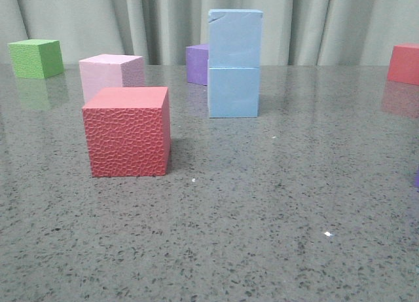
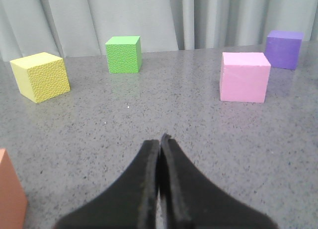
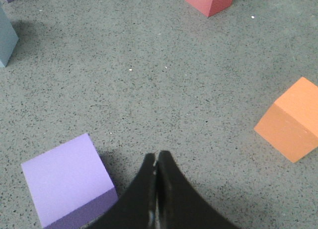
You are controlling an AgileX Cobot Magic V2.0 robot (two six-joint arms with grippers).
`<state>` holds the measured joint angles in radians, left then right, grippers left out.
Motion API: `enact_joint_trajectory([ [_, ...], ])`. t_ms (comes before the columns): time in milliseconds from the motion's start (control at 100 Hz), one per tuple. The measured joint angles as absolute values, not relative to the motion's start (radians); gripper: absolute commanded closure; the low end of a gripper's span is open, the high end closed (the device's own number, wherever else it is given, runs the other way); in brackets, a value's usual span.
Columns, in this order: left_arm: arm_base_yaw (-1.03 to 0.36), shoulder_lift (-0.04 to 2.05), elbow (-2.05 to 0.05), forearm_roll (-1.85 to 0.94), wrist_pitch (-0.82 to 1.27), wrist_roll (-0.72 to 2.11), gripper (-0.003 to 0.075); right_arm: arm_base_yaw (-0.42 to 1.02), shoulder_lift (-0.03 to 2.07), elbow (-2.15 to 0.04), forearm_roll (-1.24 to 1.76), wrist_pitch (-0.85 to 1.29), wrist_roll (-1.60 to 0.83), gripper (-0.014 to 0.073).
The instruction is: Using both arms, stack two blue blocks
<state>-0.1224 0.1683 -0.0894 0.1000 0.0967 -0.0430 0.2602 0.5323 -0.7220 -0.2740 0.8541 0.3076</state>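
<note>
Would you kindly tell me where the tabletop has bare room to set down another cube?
The near half in front of the textured red cube and stacked light-blue foam cubes is bare. Crowded at back left: pale pink cube, green cube, purple cube.

One block [image 1: 235,38] sits on another [image 1: 234,92], mid-table [image 1: 275,204]. A textured cube [image 1: 127,132] stands nearer, to their left. Behind it stands a smooth cube [image 1: 111,75].

The left arm's matte black gripper [image 2: 160,142] has two curved fingers tapering to points, with ridged inner edges. The right arm's matte black gripper [image 3: 157,157] looks alike.
</note>
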Motion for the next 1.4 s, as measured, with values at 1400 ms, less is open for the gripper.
enact_joint_trajectory([
  [1400, -0.122, -0.004, 0.000, 0.103, 0.057, -0.046, 0.0739, 0.260, 0.532, -0.722, -0.274, 0.856, 0.308, 0.0661],
])
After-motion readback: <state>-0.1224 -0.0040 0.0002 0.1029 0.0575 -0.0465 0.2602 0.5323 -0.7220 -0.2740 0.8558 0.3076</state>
